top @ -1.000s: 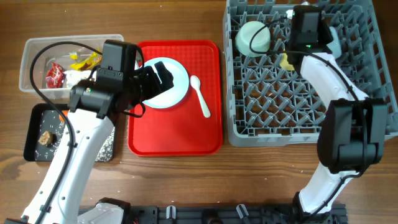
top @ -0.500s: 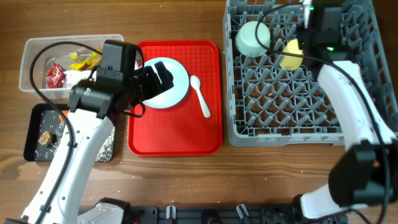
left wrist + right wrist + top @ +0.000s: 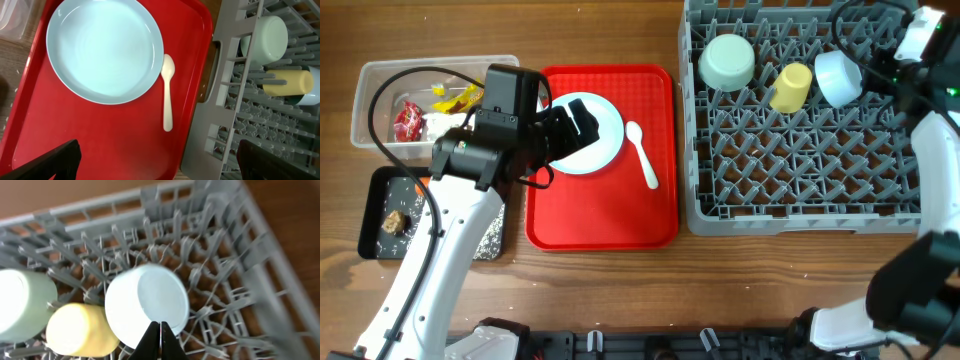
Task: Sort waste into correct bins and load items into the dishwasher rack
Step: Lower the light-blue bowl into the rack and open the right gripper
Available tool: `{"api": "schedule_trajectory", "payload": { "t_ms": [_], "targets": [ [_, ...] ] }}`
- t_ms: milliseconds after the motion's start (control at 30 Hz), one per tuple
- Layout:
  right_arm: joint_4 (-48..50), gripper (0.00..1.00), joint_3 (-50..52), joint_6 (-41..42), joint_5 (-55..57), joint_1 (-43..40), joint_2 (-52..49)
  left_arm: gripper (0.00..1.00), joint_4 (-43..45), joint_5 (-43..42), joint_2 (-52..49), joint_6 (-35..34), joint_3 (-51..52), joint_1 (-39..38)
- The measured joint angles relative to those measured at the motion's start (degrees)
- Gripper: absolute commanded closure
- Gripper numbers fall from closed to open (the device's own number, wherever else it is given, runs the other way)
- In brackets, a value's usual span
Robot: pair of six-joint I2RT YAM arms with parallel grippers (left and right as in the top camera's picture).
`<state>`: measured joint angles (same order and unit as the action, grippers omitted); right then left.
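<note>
The big grey dishwasher rack (image 3: 800, 218) on the right of the table (image 3: 620, 280) holds three pieces along its back rows: a pale green bowl (image 3: 727, 62), a yellow cup (image 3: 791, 87) standing just beside it, and a light blue bowl (image 3: 838, 77) tipped on its edge next to the cup. The right hand (image 3: 160, 342) is above that blue bowl, its fingers pinched fully together with nothing between them. On the red tray (image 3: 600, 215) sit the light blue plate (image 3: 608, 135) and, just to its right, the white spoon (image 3: 642, 153). The left hand (image 3: 575, 125) hovers over the plate, spread wide and empty. The clear tub (image 3: 365, 100) holds a red wrapper (image 3: 407, 122), a yellow wrapper (image 3: 455, 97) and white tissue (image 3: 438, 125). The black tray (image 3: 370, 215) holds a brown lump (image 3: 393, 221) and scattered rice grains (image 3: 490, 235).
</note>
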<state>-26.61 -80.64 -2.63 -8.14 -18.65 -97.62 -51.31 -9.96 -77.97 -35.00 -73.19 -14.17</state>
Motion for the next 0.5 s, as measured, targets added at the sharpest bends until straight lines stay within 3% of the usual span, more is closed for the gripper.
{"api": "schedule_trajectory", "payload": {
  "t_ms": [200, 500],
  "targets": [
    [0.02, 0.96, 0.00, 0.00, -3.34, 0.11, -7.54, 0.00, 0.02, 0.00, 0.00, 0.00, 0.00, 0.00],
    [0.09, 0.96, 0.02, 0.00, -8.90, 0.11, -8.04, 0.00, 0.00, 0.00, 0.00, 0.00, 0.00, 0.00]
  ]
}}
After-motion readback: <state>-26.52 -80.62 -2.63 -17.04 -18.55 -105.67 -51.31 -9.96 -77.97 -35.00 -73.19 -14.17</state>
